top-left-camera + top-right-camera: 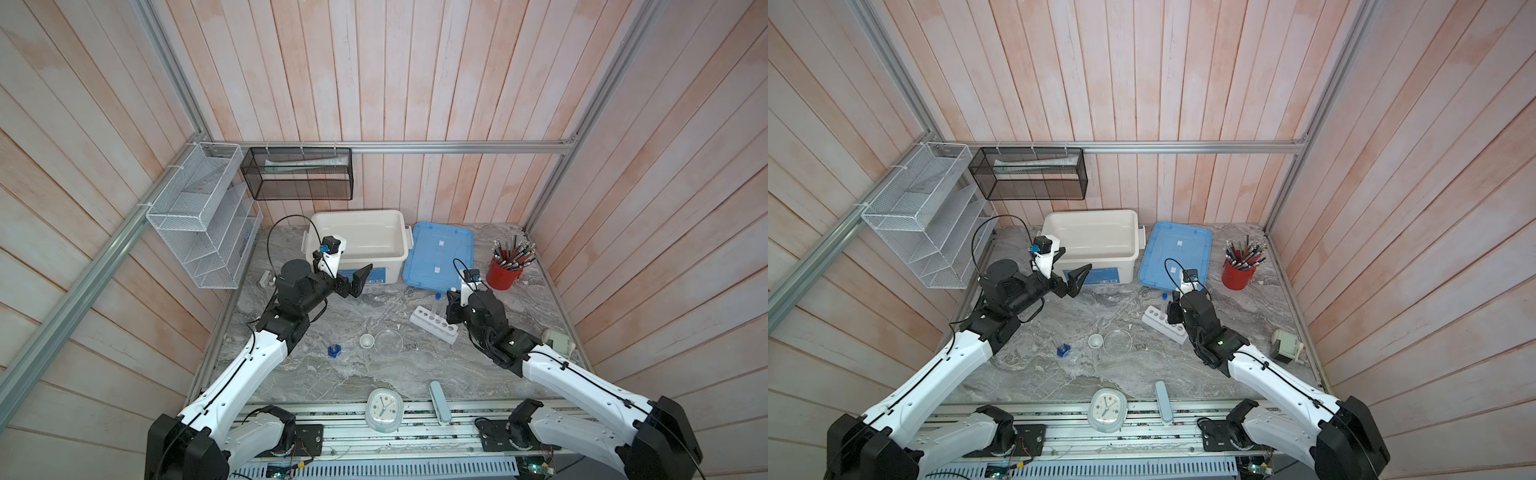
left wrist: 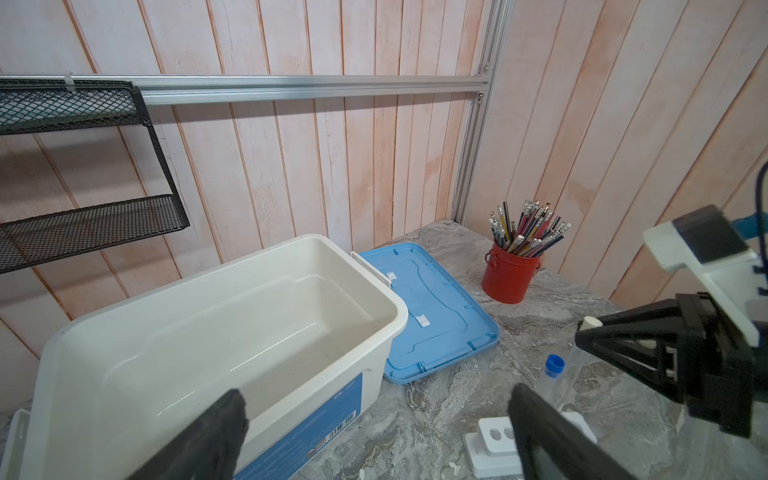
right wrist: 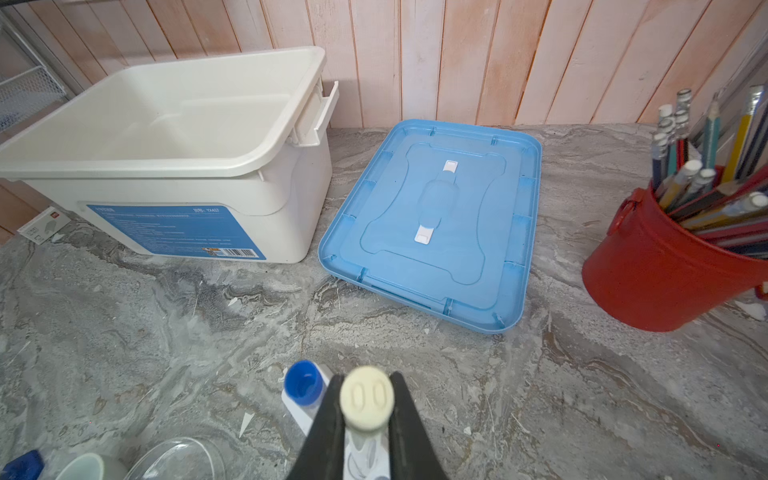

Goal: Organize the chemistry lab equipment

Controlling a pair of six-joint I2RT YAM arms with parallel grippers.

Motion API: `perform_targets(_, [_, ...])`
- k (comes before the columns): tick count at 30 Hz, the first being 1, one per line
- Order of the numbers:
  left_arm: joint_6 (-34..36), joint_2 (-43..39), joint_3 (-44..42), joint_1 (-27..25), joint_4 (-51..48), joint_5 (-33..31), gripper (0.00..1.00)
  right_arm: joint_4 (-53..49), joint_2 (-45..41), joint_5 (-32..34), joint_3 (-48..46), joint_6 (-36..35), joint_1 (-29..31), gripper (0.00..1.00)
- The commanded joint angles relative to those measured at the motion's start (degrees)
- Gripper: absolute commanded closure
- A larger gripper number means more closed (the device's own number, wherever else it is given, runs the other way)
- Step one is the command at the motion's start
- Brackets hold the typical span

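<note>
My right gripper (image 3: 367,409) is shut on the clear white-capped tube (image 3: 367,397), holding it upright over the white rack (image 1: 434,326). Whether its tip sits in a hole is hidden. The blue-capped tube (image 1: 437,297) stands in the rack right beside it. Left of the rack on the marble lie the clear petri dish (image 1: 388,341), the small white dish (image 1: 367,340) and the blue-hexagon-based vessel (image 1: 334,350). My left gripper (image 1: 359,280) hangs open and empty in front of the white bin, well away from these things.
The open white bin (image 1: 357,214) and its blue lid (image 1: 438,253) are at the back. A red cup of pens (image 1: 505,272) is at the back right. A clock (image 1: 384,409) and a pale case (image 1: 439,403) lie at the front edge. Wire shelves hang on the left wall.
</note>
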Motion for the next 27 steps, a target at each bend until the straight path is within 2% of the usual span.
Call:
perform_targets(1, [0.9,0.41,-0.67,0.23,-0.49,0.92,0.0,1.39,0.51,-0.48,0.06,0.1,-0.34,0.92])
perform_targets(27, [0.85,0.98,-0.71,0.2,-0.49,1.46,0.0,4.42,1.36,-0.38,-2.85,0.65,-0.42,0.92])
